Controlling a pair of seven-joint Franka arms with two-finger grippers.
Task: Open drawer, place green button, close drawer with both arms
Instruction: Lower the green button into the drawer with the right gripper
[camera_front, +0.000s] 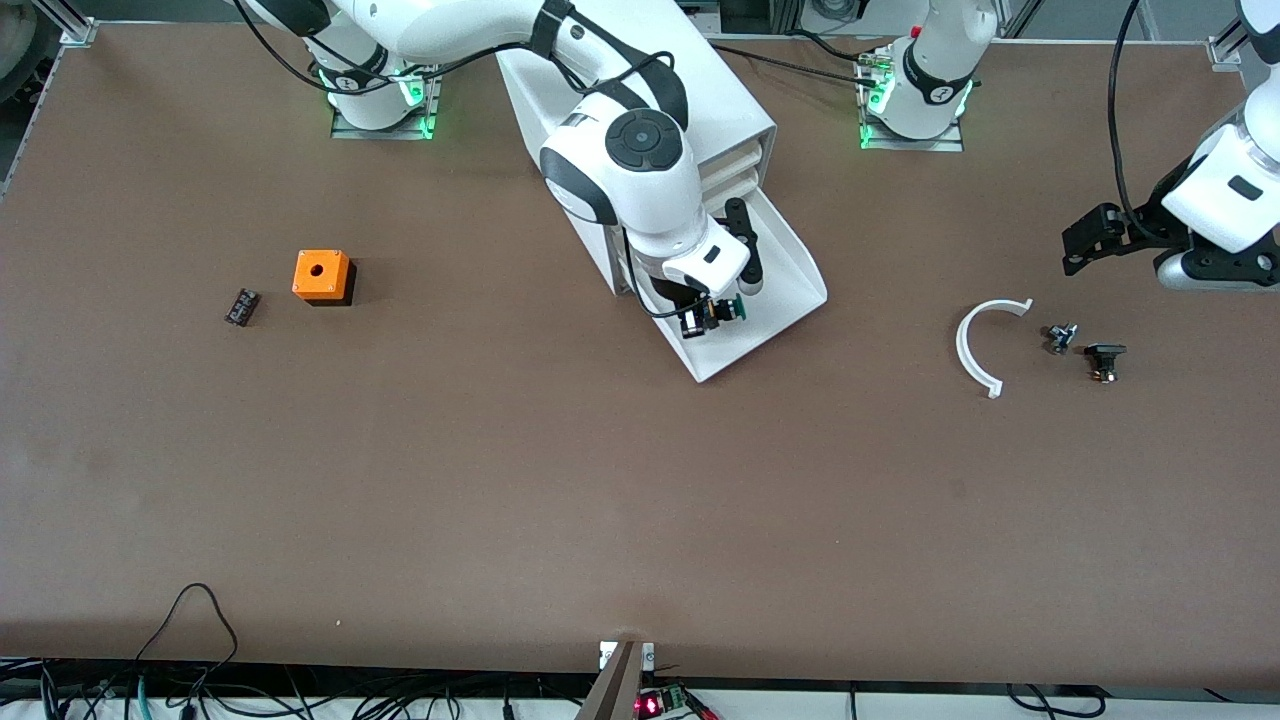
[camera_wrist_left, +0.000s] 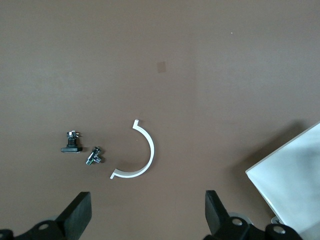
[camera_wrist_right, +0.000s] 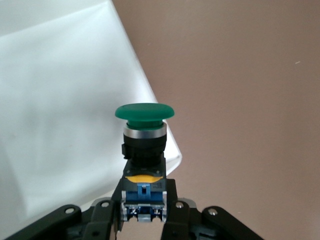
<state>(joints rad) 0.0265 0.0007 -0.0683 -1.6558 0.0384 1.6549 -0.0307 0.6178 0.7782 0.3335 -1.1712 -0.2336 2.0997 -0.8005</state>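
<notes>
Gripping the light, rigid button (camera_wrist_right: 144, 150) by its blue base over the open drawer (camera_front: 790, 300), right gripper (camera_front: 712, 312) jaws clamped, left gripper (camera_wrist_left: 147, 212) jaws wide.

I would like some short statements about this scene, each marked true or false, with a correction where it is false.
1. The lowest drawer is pulled open. True.
2. The right gripper holds the button over that drawer. True.
3. The left gripper is shut on the white curved piece. False: it is open and holds nothing; the piece lies on the table.
4. The orange cube sits inside the drawer. False: it stands on the table toward the right arm's end.
</notes>
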